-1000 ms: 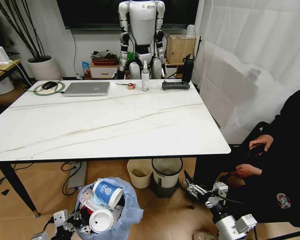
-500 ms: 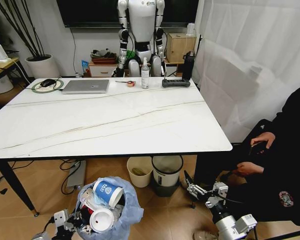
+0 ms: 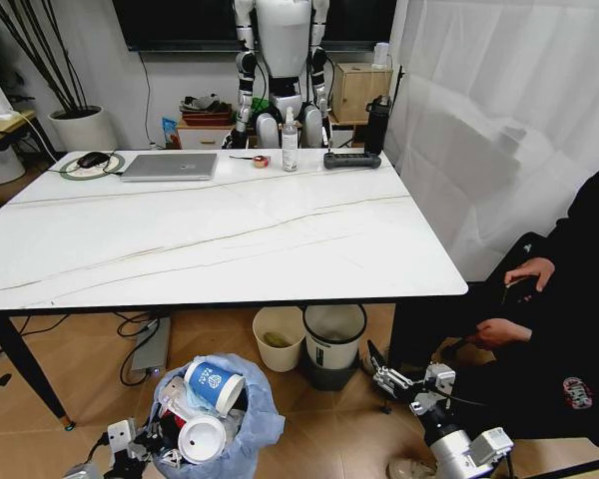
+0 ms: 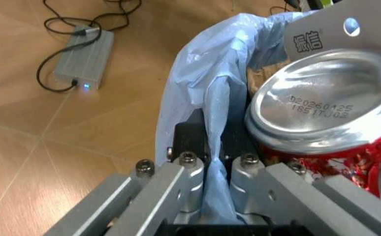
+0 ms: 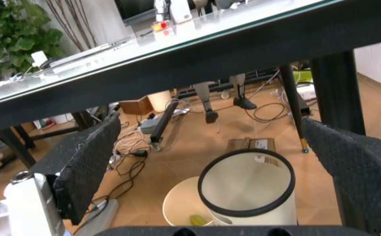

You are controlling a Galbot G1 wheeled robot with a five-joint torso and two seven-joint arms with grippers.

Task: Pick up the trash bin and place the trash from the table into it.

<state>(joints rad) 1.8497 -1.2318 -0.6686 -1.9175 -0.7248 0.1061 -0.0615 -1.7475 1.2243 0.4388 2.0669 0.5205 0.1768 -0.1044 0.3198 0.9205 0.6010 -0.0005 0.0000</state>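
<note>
1. Light-blue bagged trash bin [image 3: 220,414] sits low beside the table [image 3: 210,235], holding trash [image 3: 212,387].
2. Left gripper [image 4: 211,169] pinches its bag.
3. Right gripper [image 3: 384,380] hangs agape, empty.

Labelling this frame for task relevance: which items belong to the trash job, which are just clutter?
Job:
- trash bin, blue bag pinched in left gripper
- trash inside: paper cup, white lid, red can
- table
- right gripper, open, low by the floor

Clutter:
- laptop
- white bottle
- cream bin
- dark grey bin
</note>
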